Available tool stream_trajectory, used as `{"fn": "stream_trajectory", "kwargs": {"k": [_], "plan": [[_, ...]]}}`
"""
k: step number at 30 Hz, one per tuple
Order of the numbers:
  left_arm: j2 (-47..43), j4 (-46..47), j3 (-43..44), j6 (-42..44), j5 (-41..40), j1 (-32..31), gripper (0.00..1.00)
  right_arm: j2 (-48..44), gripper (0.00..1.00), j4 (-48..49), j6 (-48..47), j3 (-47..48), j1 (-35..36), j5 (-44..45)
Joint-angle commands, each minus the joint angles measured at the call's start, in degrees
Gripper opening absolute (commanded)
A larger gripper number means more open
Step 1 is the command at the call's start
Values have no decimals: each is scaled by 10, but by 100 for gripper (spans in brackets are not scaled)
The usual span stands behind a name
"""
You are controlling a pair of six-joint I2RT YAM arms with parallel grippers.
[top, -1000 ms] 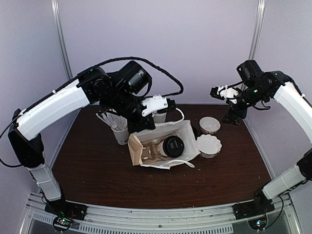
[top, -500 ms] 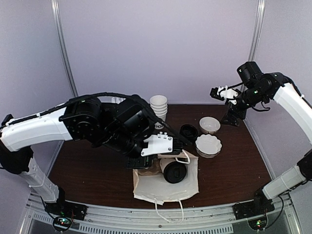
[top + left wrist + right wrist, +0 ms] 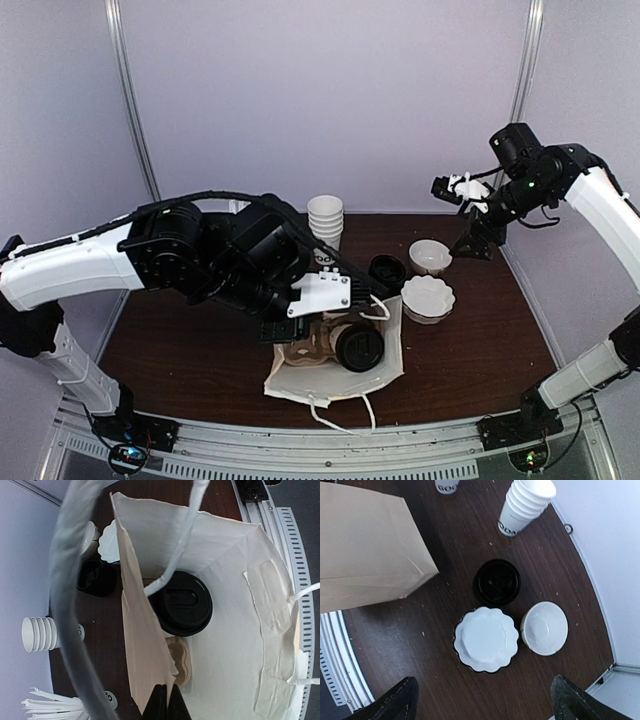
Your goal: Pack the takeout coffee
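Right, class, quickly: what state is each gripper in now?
Left gripper: shut, pinching the rim of the paper bag.
Right gripper: open, holding nothing.

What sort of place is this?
Probably a robotics lab bench staged as a coffee counter: two arms bolted to a framed table, a paper bag holding a lidded cup, and a stack of paper cups.

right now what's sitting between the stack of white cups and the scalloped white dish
A black lid lies between the stack of white cups and the scalloped white dish, clearest in the right wrist view.
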Motion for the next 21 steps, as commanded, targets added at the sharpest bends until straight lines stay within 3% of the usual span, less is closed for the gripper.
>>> {"fn": "stream_trajectory", "kwargs": {"k": [1, 3, 6, 12, 15, 21], "plan": [[9, 35, 14, -1, 24, 26, 0, -32, 93, -69, -22, 85, -3, -172], [14, 29, 29, -14, 36, 43, 0, -18, 89, -92, -24, 101, 7, -215], [35, -13, 71, -37, 22, 55, 0, -9, 84, -112, -61, 123, 31, -194], [49, -31, 94, -77, 0, 58, 0, 41, 76, -257, -177, 296, 55, -186], [56, -21, 92, -98, -1, 58, 0, 33, 72, -282, -199, 320, 143, -132], [55, 7, 86, -118, 3, 58, 0, 1, 60, -190, -153, 207, 356, 36]]}}
